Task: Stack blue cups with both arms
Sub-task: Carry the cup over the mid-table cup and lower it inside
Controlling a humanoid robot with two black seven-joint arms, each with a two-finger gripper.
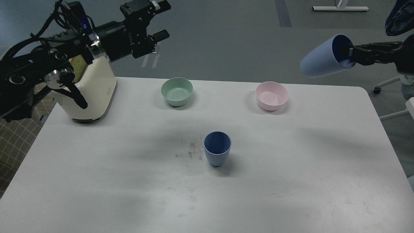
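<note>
The right pincer (351, 55) pinches the rim of one blue cup (323, 58), tipped sideways high above the table (291, 181). It could slip and fall. The other cup (217, 148) stands mid-table. The left pincer (158, 21) is apart, empty.

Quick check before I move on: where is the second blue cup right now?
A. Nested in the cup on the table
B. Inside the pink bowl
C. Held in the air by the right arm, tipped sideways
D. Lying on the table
C: the right gripper pinches the rim of the lifted blue cup, which is tipped sideways above the table's far right edge.
</note>
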